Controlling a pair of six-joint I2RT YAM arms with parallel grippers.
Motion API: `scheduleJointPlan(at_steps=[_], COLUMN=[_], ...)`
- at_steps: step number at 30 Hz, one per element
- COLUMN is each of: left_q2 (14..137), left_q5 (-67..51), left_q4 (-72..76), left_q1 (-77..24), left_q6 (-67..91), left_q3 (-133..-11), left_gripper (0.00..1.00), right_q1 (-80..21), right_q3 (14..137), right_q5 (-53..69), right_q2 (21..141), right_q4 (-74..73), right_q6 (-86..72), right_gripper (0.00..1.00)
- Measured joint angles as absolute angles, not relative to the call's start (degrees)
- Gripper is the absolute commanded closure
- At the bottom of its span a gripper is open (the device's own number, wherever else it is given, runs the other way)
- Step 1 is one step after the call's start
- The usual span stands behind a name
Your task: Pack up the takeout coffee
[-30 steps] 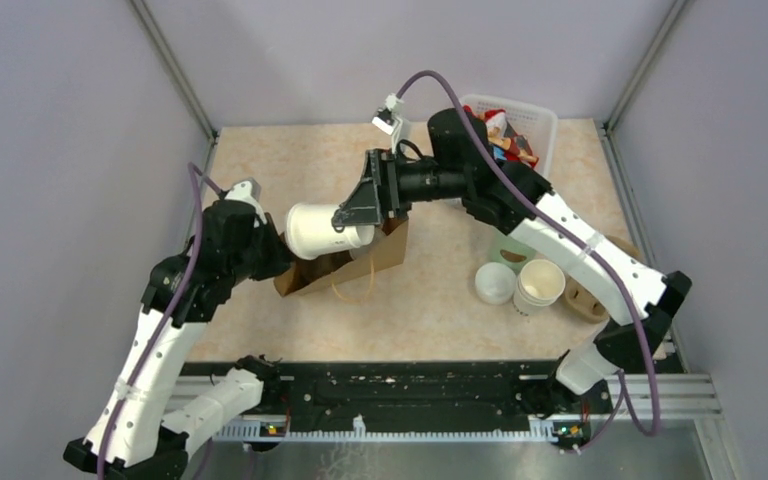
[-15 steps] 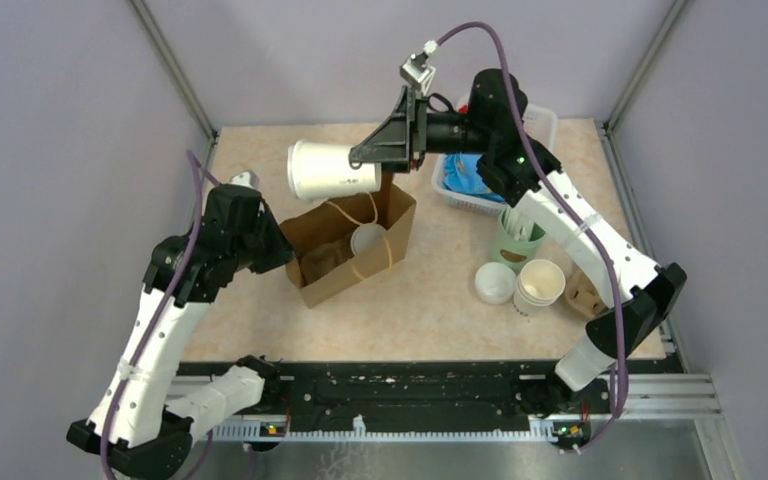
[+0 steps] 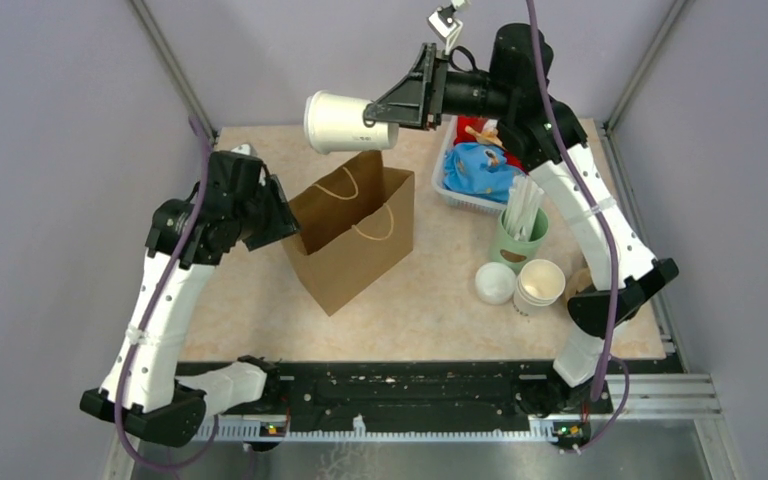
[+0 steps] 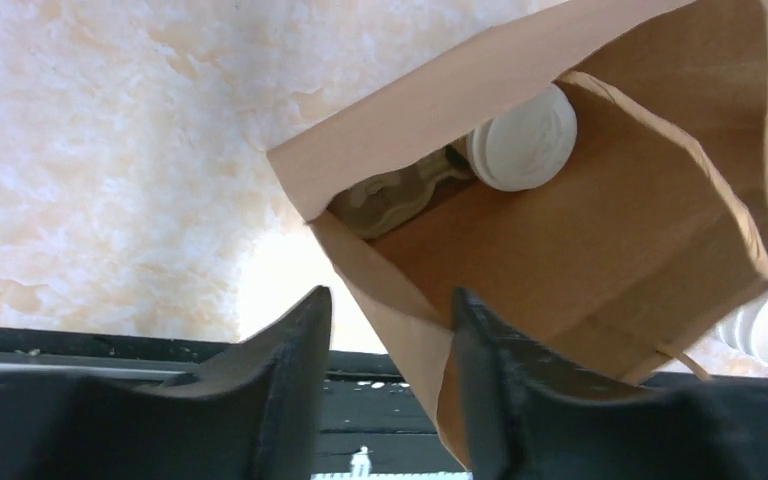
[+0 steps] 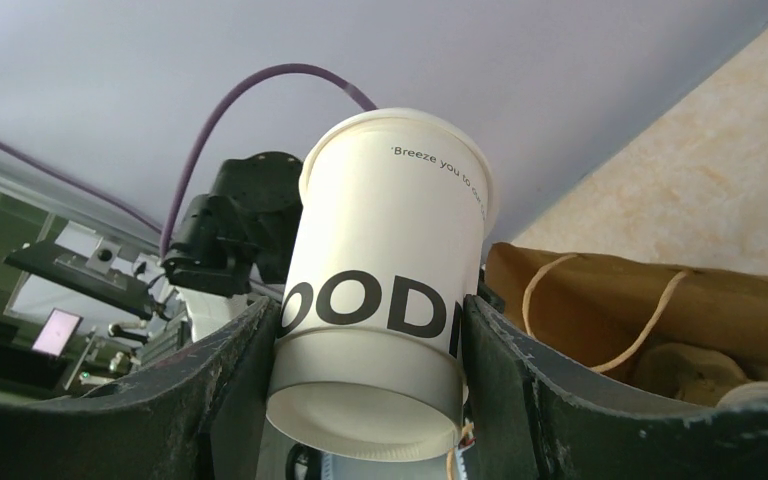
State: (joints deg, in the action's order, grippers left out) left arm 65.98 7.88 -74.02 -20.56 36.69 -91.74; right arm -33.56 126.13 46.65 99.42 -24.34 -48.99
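Right jaws: clamped on takeout coffee, sideways above paper bag.
Left jaws: parted at bag rim.
Technique: turn upright, lower centrally.

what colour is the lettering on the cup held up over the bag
Black, on a white cup. The right wrist view shows it best.

We see a pale marbled bench with a brown paper bag standing upright and open, left of its middle. At the far right sits a white basket, and a green holder of white sticks stands just in front of it. Nearer us, a loose white lid lies just beside a stack of white cups.
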Motion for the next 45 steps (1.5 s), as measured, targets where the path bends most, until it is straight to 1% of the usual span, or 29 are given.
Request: scheduleJointPlan(at_steps=[1, 7, 12, 15, 18, 21, 26, 29, 36, 45], left_q2=[65.7, 64.7, 65.7, 64.4, 60.2, 56.2, 56.6, 57.1, 59.2, 60.2], left_q5=[7.7, 5.1, 0.7, -4.5, -10.6, -15.1, -18.6, -19.6, -21.3, -27.6], left_q4=[-74.3, -77.6, -77.5, -70.0, -56.9, -44.1, -30.5, -26.1, -23.2, -16.8], left_q1=[-20.6, -20.6, -20.5, -20.5, -20.5, -20.5, -20.5, -20.5, -20.5, -20.2], left_q6=[36.6, 37.3, 37.8, 39.9, 44.3, 50.0, 58.7, 63.1, 68.8, 72.4], left_q3=[-92.1, -97.8, -111.4, -114.5, -108.9, -102.1, -99.0, -96.8, -94.3, -92.1], left_gripper=[0.32, 0.13, 0.02, 0.02, 0.02, 0.01, 0.01, 0.02, 0.01, 0.01], right_q1=[-33.6, -33.4, -32.9, -32.5, -31.6, -30.2, -28.6, -28.4, -28.4, -28.3], right_q3=[126.1, 126.0, 125.1, 124.4, 123.5, 119.9, 116.3, 115.5, 112.4, 109.1], right_q5=[46.6, 46.7, 47.5, 48.4, 50.0, 52.4, 55.5, 57.3, 60.2, 62.3], right_q2=[99.4, 99.5, 99.5, 99.5, 99.2, 97.5, 94.2, 92.3, 89.2, 89.0], right_q4=[-24.9, -26.8, -26.4, -26.2, -24.5, -19.9, -12.5, -8.0, 1.4, 6.6], right_q6=[-48.5, -46.3, -45.1, -45.0, -45.3, -47.7, -52.7, -55.3, -60.2, -63.4], right_gripper=[0.53, 0.53, 0.53, 0.53, 0.54, 0.54, 0.55, 0.56, 0.58, 0.59])
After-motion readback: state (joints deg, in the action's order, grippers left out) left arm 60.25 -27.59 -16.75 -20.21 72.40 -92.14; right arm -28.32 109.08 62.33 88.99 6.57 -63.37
